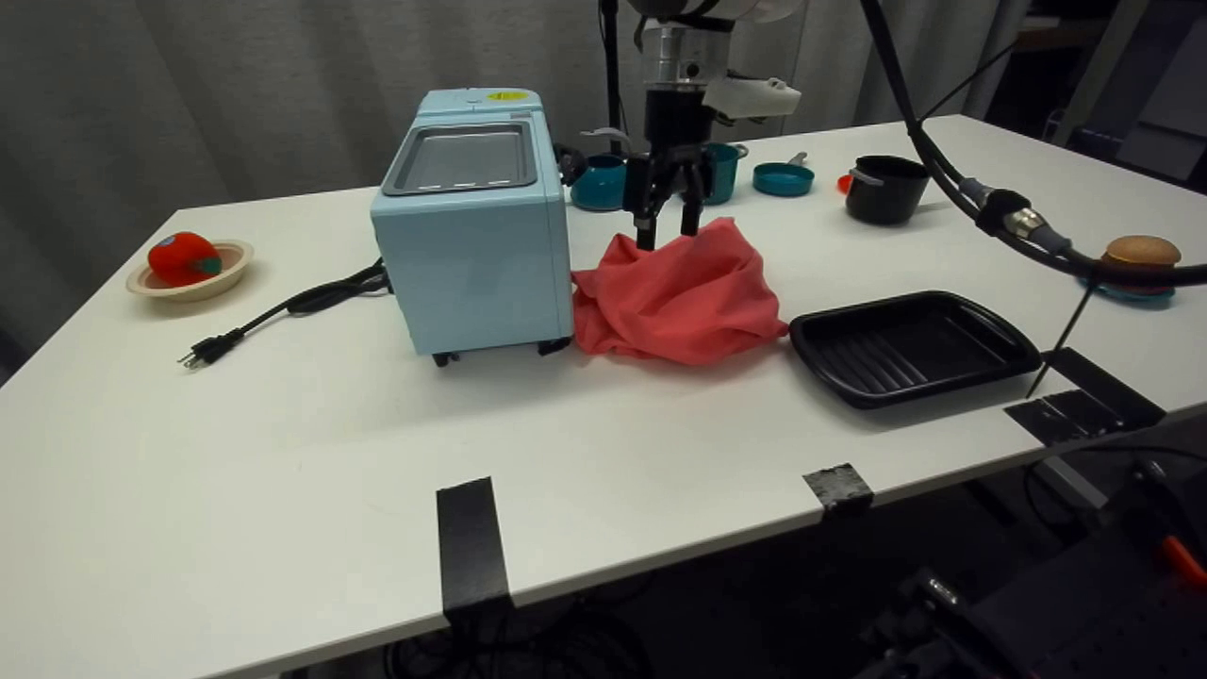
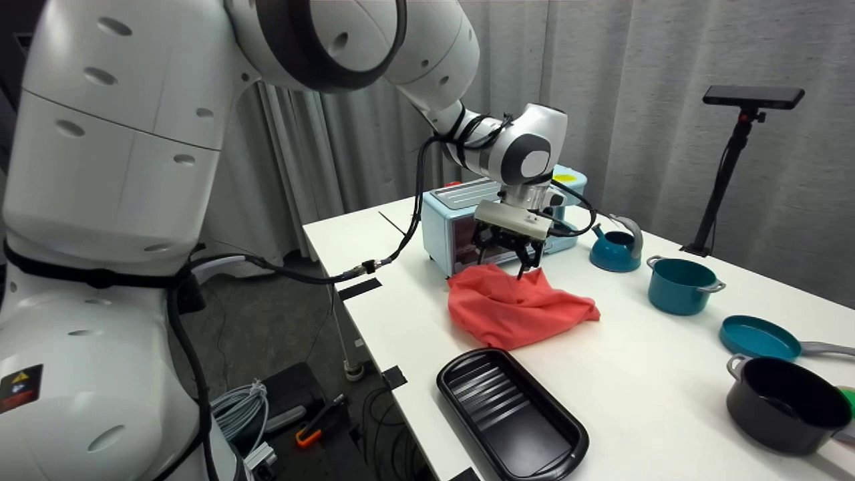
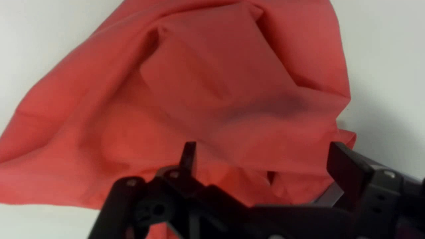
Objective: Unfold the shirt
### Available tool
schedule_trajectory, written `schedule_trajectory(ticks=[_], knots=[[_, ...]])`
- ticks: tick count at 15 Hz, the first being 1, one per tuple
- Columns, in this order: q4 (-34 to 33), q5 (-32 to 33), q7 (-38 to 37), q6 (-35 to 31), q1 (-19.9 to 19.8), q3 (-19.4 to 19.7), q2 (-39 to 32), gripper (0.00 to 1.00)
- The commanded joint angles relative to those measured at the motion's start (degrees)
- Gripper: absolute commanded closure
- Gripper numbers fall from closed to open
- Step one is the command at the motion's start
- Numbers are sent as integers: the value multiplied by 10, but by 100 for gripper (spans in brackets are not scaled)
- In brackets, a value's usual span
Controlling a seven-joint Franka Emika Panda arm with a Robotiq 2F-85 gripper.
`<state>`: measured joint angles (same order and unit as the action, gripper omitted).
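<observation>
Gripper (image 3: 264, 154) has jaws wide apart, nothing pinched, above the crumpled red shirt (image 1: 674, 306) lying on table (image 1: 283, 462) between toaster oven (image 1: 476, 255) and black pan (image 1: 915, 347); probably best to dip, pinch only the top layer and drag it slowly away from the toaster oven.

Lab, robot arm (image 2: 194, 87), mounted camera (image 2: 753, 97)

One robot arm (image 2: 113, 267), one gripper (image 1: 668, 236) with two fingers (image 3: 347, 166), one white table (image 1: 283, 490), one coral-red shirt (image 2: 521, 310), one light blue toaster oven (image 1: 471, 273), one black baking tray (image 2: 514, 414), a pair of pots (image 2: 674, 299), one kettle (image 2: 614, 257), one pan (image 2: 759, 337), one burger (image 1: 1141, 250), one beige bowl (image 1: 193, 290), one round red item (image 1: 181, 259)
</observation>
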<state>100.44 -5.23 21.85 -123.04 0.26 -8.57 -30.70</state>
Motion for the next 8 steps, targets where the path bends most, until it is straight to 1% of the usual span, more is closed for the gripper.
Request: schedule_trajectory(ticks=[1,2,4,5,6,8], knots=[[-53,8,8,92,4,-2,-28,3],[-59,10,9,109,5,-2,-32,2],[-80,16,10,149,4,4,-43,4],[-86,22,10,160,5,7,-47,10],[-90,27,10,168,4,10,-50,30],[-102,33,9,180,3,15,-57,46]])
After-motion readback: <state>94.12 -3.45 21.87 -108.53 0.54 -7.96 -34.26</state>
